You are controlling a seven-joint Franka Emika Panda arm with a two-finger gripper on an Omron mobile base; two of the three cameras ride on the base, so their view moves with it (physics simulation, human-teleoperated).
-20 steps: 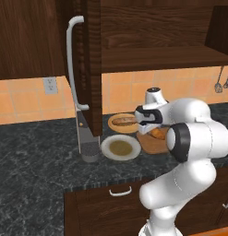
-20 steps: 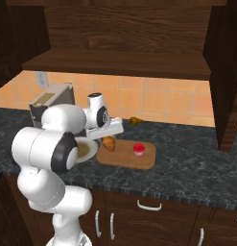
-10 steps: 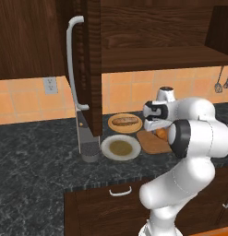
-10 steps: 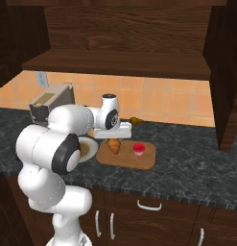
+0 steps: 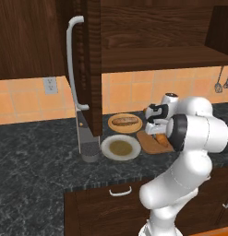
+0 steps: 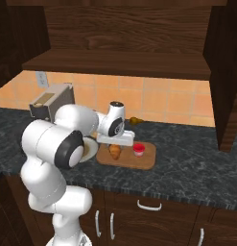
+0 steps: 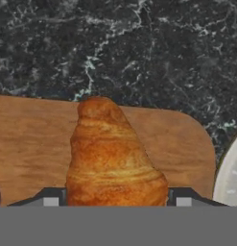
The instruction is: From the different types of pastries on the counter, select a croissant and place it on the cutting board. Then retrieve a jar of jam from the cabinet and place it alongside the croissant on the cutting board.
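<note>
Croissant and jam on the board

Croissant (image 7: 112,153) lies lengthwise between the jaws on the cutting board (image 6: 127,159); their grip probably loose, cannot tell.

On the worktop (image 6: 187,168), the cutting board (image 6: 139,162) carries the croissant (image 6: 114,152) with the jar of jam (image 6: 138,149) just beside it at 3 o'clock, apart. A plate (image 5: 120,148) lies off the board's edge at 9 o'clock; behind it, at 12 o'clock, a second plate (image 5: 125,122) holds the oblong roll (image 5: 124,121). The tool (image 7: 110,204) straddles the croissant's far end, the open cabinet (image 5: 92,69) above.
</note>
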